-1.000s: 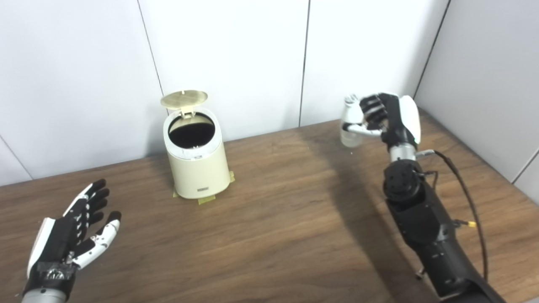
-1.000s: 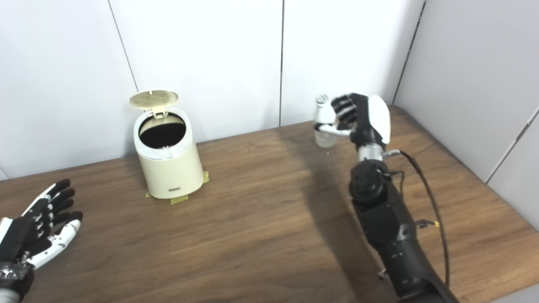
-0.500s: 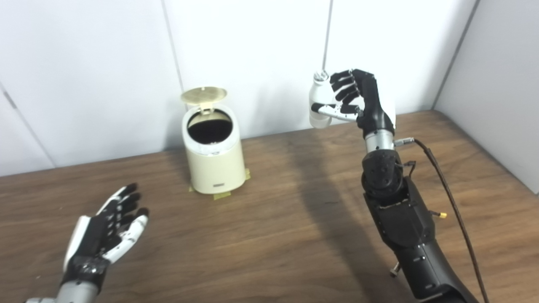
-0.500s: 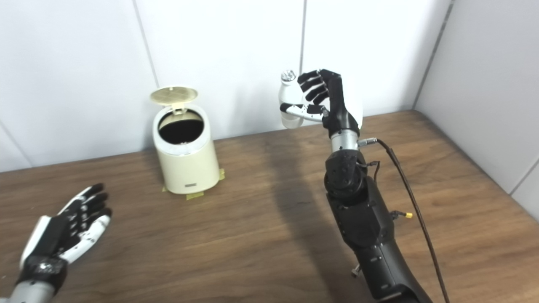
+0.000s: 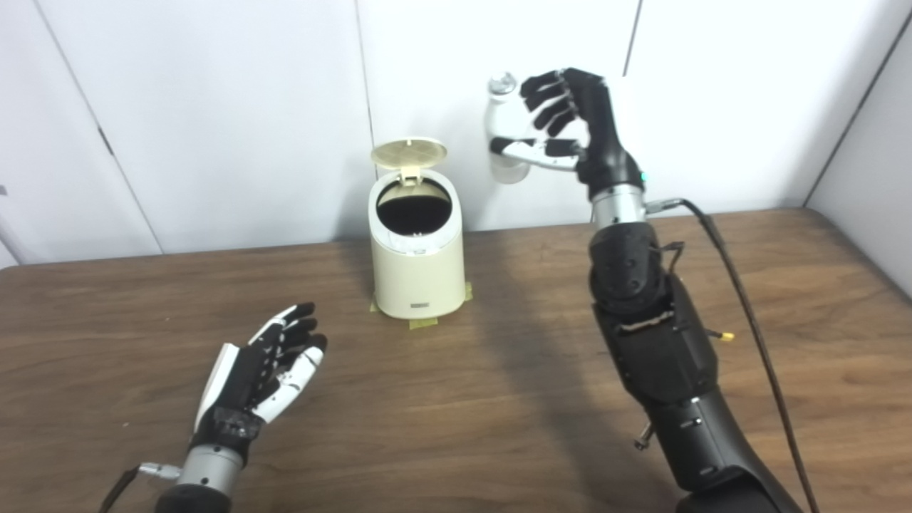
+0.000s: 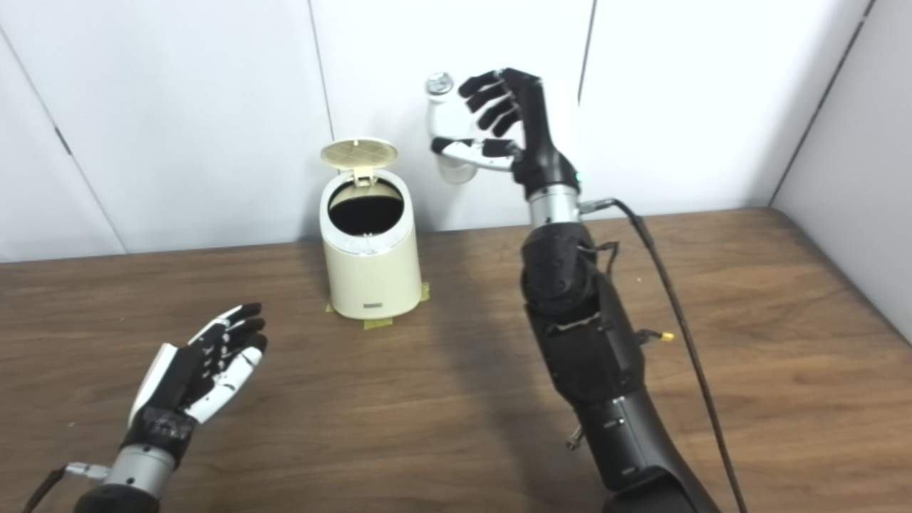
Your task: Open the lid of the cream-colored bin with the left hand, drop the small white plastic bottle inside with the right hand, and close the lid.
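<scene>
Wooden table (image 5: pixel 456 399), white wall panels (image 5: pixel 214 107)

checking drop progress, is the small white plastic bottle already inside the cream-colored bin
No, the small white plastic bottle is held in the right hand, up and to the right of the open cream-colored bin.

A dark wood-grain table (image 5: pixel 442 399) fills the lower part of both views, its boards running left to right. Behind it stands a white panelled wall (image 5: pixel 214 107) split by thin dark vertical seams. At the right a grey side wall (image 6: pixel 855 142) meets it at a corner. The light is even and soft, with a faint shadow band across the table.
</scene>
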{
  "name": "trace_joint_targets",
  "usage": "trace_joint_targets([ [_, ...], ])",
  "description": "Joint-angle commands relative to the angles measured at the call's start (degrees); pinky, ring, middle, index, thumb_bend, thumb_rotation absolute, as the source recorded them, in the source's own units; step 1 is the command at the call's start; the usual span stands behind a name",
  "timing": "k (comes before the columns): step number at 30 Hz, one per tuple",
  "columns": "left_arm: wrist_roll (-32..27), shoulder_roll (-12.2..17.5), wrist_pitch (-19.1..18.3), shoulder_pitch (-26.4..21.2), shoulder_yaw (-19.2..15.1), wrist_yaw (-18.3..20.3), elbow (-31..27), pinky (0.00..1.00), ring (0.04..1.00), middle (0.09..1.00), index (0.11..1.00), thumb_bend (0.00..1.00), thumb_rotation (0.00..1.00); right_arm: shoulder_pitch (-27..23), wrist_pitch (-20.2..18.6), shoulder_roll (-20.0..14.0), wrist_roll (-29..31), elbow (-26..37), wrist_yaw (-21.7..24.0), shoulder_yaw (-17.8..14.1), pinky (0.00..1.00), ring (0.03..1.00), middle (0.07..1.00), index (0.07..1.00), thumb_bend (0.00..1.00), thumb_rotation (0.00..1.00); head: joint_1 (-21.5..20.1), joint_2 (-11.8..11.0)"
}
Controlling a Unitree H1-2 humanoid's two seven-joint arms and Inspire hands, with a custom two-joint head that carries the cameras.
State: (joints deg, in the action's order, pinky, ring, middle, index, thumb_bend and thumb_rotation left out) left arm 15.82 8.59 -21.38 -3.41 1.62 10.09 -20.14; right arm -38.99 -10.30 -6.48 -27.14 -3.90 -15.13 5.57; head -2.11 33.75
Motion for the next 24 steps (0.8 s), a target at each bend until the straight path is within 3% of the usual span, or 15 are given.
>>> trace_joint_targets([
  [1, 0.1, 0.0, 1.9, -1.3, 0.2, -1.3, -0.6, 0.83, 0.857, 0.854, 0.908, 0.47, 0.60, -4.2, 2.9, -0.3, -0.6, 0.7, -0.2, 0.0, 0.38, 0.443, 0.486, 0.492, 0.52, 0.00, 0.0, 0.0],
  [12, 0.0, -1.2, 1.9, -1.2, 1.6, -2.6, 0.1, 0.82, 0.862, 0.868, 0.907, 0.48, 0.60, -7.1, 6.9, 4.6, 0.4, -4.5, -1.3, 1.3, 0.36, 0.424, 0.480, 0.498, 0.52, 0.00, 2.1, -0.4],
  [24, -0.3, -2.0, 1.7, -0.9, 2.0, -2.9, -0.3, 0.84, 0.875, 0.883, 0.915, 0.48, 0.60, -7.0, 9.6, 7.0, 1.5, -7.9, -1.6, 1.2, 0.37, 0.438, 0.498, 0.477, 0.52, 0.00, 2.6, 0.1],
])
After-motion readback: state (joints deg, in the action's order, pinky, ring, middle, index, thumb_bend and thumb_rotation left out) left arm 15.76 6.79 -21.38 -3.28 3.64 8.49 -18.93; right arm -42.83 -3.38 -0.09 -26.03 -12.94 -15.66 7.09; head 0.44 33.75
